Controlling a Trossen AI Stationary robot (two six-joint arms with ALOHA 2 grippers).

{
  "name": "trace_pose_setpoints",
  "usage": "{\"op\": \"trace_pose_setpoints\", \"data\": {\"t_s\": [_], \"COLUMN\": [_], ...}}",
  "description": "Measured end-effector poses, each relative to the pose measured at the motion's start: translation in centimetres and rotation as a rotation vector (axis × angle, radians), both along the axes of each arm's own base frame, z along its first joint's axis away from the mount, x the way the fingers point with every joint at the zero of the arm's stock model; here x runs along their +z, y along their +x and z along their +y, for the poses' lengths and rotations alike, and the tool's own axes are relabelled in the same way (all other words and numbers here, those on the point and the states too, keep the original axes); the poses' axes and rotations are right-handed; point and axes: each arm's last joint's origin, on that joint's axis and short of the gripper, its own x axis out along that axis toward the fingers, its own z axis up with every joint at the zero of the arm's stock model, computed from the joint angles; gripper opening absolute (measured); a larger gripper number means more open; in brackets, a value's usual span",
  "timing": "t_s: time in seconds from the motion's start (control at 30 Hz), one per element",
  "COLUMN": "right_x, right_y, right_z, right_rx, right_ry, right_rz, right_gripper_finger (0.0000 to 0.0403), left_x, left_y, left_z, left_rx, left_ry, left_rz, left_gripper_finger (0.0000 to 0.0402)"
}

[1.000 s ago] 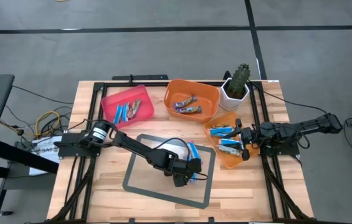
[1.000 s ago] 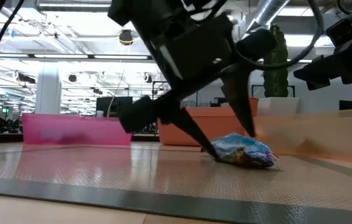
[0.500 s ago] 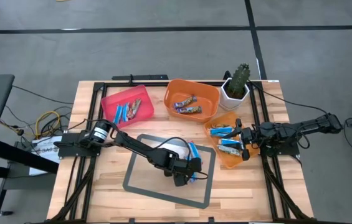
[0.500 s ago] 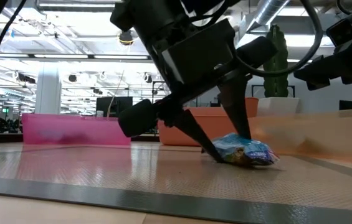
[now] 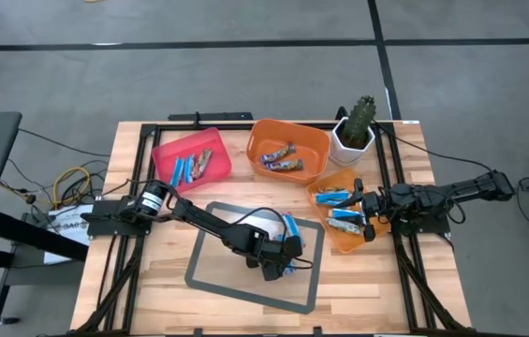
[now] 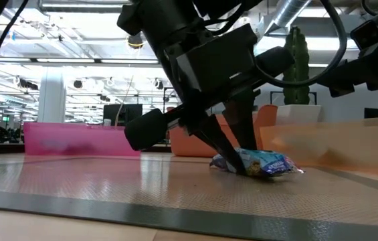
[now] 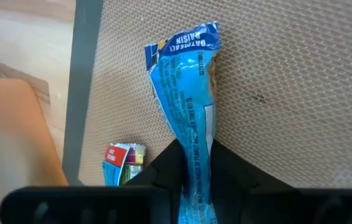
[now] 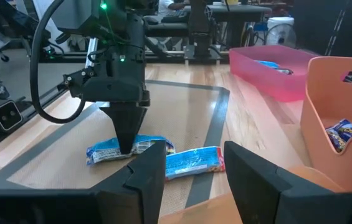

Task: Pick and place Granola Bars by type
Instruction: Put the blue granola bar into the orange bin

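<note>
My left gripper stands over the grey-framed mat, shut on a blue granola bar that lies there. A second blue bar lies flat on the mat just beyond it. My right gripper hangs open and holding nothing over the orange bin at the right, which holds blue bars. Blue and brown bars lie in the pink bin. Brown bars lie in the far orange bin. My left gripper pinches the blue bar's two long sides between its two fingers, partway along its length. The fingers come down from above at a slant and stand across the bar. The bar lies on the mat, its far end sticking out past the fingertips.
A potted cactus stands at the far right, behind the right bin. A black frame runs along the table's edges. Cables and a box lie off the table's left side.
My left gripper has shut its fingers onto the blue bar on the mat, from wide apart on either side of it. The bar has stayed lying on the mat.
</note>
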Motion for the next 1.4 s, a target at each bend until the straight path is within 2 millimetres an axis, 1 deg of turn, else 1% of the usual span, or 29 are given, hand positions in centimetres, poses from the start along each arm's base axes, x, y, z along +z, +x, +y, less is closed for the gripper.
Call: {"op": "trace_pose_setpoints", "data": {"t_s": [0.1, 0.3, 0.57, 0.73, 0.87, 1.0, 1.17, 1.27, 1.4], "right_x": [0.0, 0.0, 0.0, 0.0, 0.0, 0.0, 0.0, 0.0, 0.0], "right_y": [0.0, 0.0, 0.0, 0.0, 0.0, 0.0, 0.0, 0.0, 0.0], "right_z": [0.0, 0.0, 0.0, 0.0, 0.0, 0.0, 0.0, 0.0, 0.0], "right_rx": [0.0, 0.0, 0.0, 0.0, 0.0, 0.0, 0.0, 0.001, 0.0], "right_ry": [0.0, 0.0, 0.0, 0.0, 0.0, 0.0, 0.0, 0.0, 0.0], "right_rz": [0.0, 0.0, 0.0, 0.0, 0.0, 0.0, 0.0, 0.0, 0.001], "right_gripper_finger": [0.0154, 0.0154, 0.0154, 0.0154, 0.0154, 0.0154, 0.0154, 0.0154, 0.0154], "left_x": [0.0, 0.3, 3.8, 6.9, 9.5, 12.2, 14.9, 15.8, 16.1], "left_y": [-0.1, -0.2, -0.9, -1.5, -2.0, -2.7, -3.3, -3.6, -3.5], "left_z": [-0.2, -0.3, -0.7, -0.3, 0.6, 2.0, 3.8, 4.7, 5.6], "left_rx": [0.04, 0.145, 0.246, 0.374, 0.528, 0.671, 0.774, 0.82, 0.849], "left_ry": [0.005, 0.039, 0.018, -0.045, -0.098, -0.155, -0.235, -0.279, -0.296], "left_rz": [-0.01, -0.045, -0.131, -0.232, -0.331, -0.432, -0.513, -0.542, -0.557], "left_gripper_finger": [0.0048, 0.0048, 0.0047, 0.0047, 0.0047, 0.0047, 0.0047, 0.0047, 0.0047]}}
